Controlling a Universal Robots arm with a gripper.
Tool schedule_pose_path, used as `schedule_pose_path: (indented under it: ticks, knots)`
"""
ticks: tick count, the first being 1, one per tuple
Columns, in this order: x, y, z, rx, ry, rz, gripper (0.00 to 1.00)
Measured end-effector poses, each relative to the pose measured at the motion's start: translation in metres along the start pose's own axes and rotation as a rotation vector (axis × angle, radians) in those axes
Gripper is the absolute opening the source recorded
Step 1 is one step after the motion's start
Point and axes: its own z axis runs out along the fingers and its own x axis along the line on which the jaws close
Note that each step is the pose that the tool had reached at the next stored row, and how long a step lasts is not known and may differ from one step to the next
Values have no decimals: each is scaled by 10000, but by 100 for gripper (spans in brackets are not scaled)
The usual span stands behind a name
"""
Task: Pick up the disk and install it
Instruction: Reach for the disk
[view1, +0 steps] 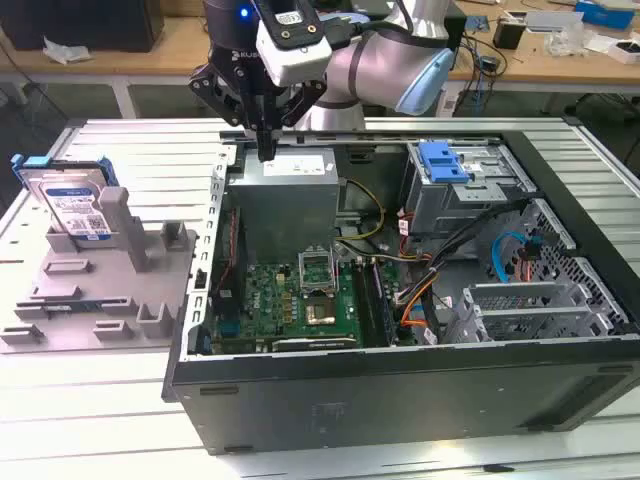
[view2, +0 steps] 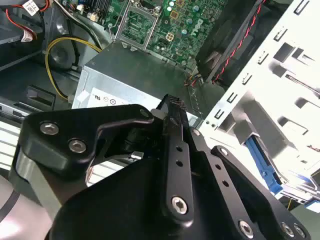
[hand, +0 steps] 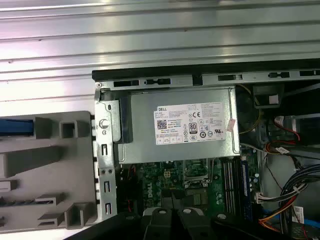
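The disk (view1: 76, 203), a silver hard drive with a white-and-blue label in a blue carrier, stands upright in a grey fixture (view1: 110, 290) at the exterior view's left, outside the computer case. Its blue edge (hand: 15, 126) also shows in the first wrist view. My gripper (view1: 265, 150) hangs over the case's back left corner, just above the silver power supply (view1: 290, 195), well to the right of the disk. Its black fingers (view2: 172, 107) are pressed together and shut, with nothing between them.
The open black computer case (view1: 400, 370) holds a green motherboard (view1: 300, 300), cables, and a metal drive cage with a blue latch (view1: 445, 160) at the back right. Case and fixture rest on a ribbed metal table (view1: 150, 150). A wooden bench with clutter runs behind.
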Motion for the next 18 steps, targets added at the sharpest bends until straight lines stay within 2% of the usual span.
schedule_pose_path:
  ticks: [14,15,18]
  knots:
    - [1,0,0,2,1,0,11]
    - [31,-1,3,-1,-1,6,11]
    - [182,-12,9,1,-1,14,11]
